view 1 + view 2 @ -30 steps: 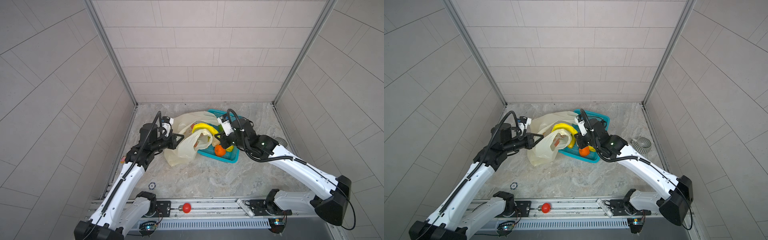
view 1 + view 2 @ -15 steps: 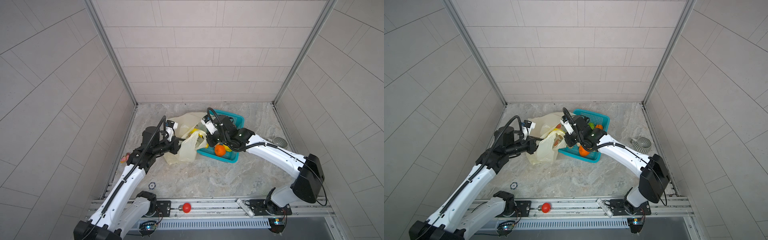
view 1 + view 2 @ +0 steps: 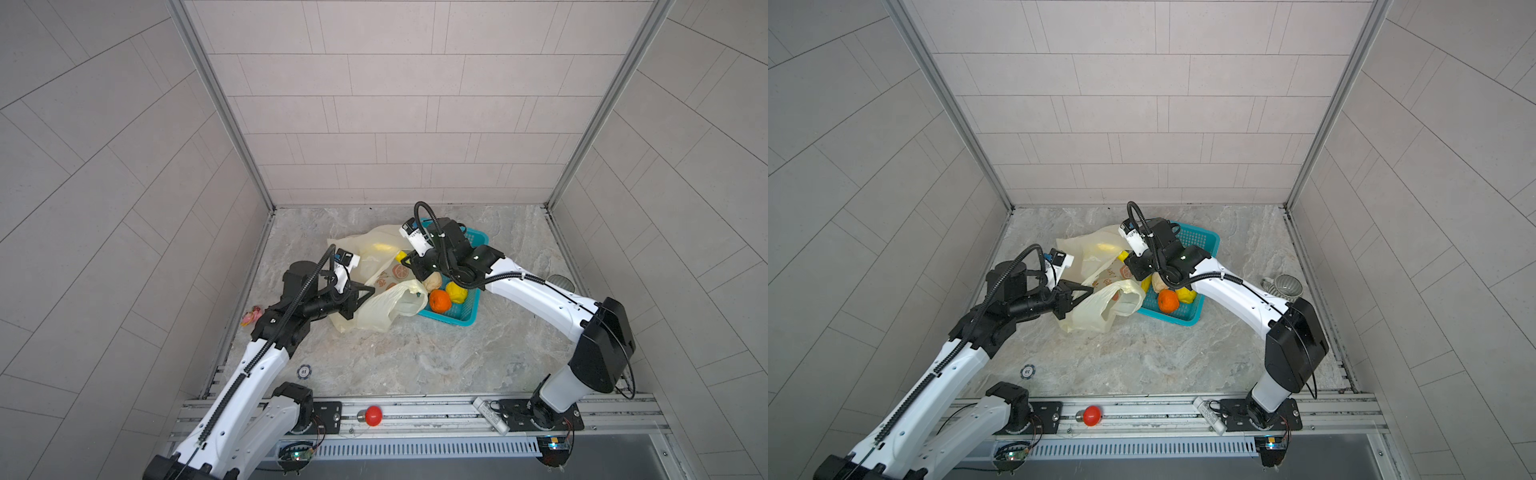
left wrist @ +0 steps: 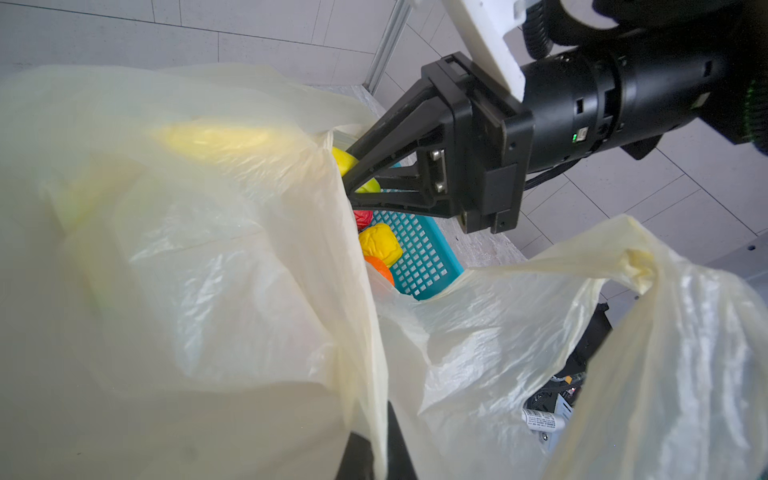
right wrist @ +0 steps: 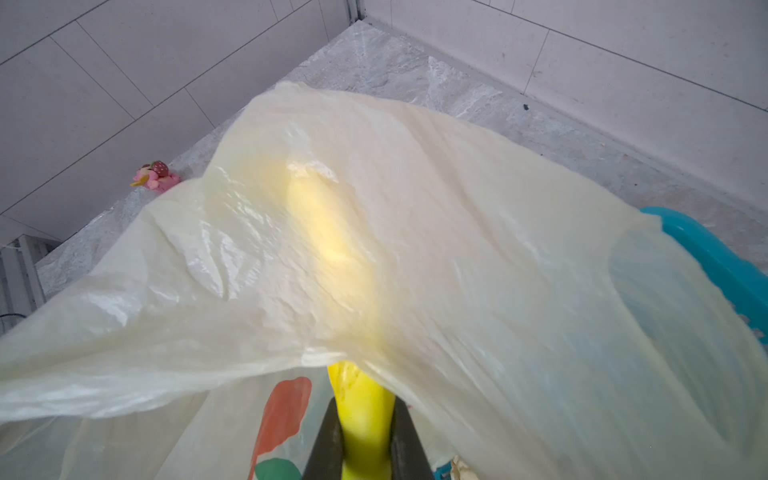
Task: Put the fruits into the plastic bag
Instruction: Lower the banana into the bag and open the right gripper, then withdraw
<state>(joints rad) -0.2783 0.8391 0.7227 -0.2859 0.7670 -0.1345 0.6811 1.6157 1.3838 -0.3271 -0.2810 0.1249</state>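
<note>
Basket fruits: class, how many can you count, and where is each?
4: beige next to the bag; orange and yellow at the basket's near end; red beyond the yellow, seen only in the left wrist view. More may be hidden.

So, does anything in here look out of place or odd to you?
Nothing looks spilled or broken. A small pink toy lies alone by the side wall, far from everything else. The plastic bag also slumps partly over the edge of the blue basket, which looks untidy.
</note>
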